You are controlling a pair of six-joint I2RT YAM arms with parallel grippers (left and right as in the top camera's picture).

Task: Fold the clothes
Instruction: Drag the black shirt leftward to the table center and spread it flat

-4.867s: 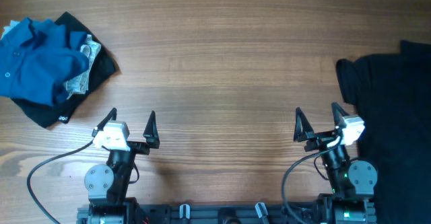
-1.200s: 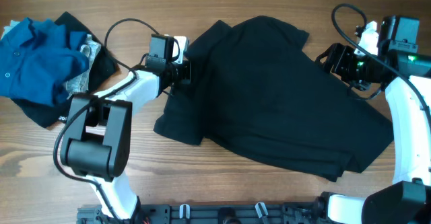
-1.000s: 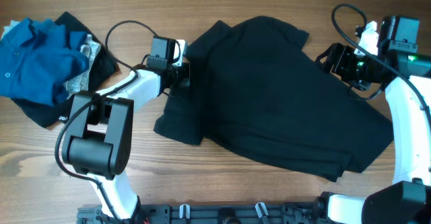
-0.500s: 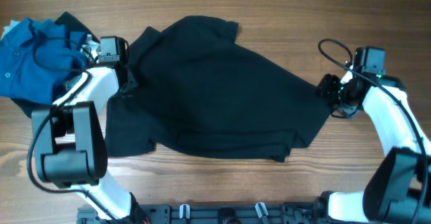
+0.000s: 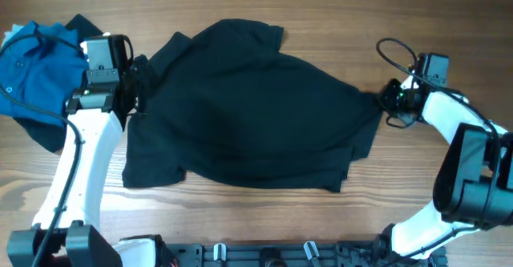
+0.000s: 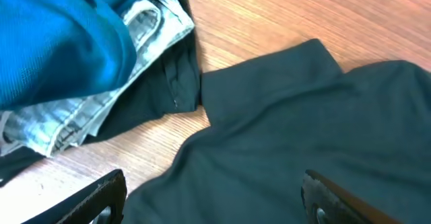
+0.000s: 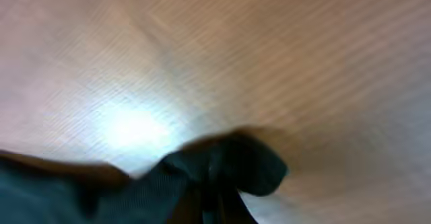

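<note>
A black garment (image 5: 248,107) lies spread over the middle of the table. My left gripper (image 5: 135,91) hovers over its left edge. In the left wrist view this gripper (image 6: 215,207) is open, its fingertips (image 6: 101,194) wide apart above the dark cloth (image 6: 303,130) and nothing between them. My right gripper (image 5: 386,103) is at the garment's right corner. The blurred right wrist view shows that gripper (image 7: 217,207) shut on a bunched fold of the black cloth (image 7: 229,163), low over the wood.
A pile of other clothes sits at the far left: a blue garment (image 5: 36,66) on black fabric (image 5: 48,135), with pale jeans (image 6: 128,76) under it. The pile touches the black garment's left edge. Cables loop near the right arm (image 5: 393,50).
My left gripper has opened and let go of the garment's left edge, shifting slightly left. My right gripper has shut on the right corner. The garment itself has moved from the right side of the table to the middle.
</note>
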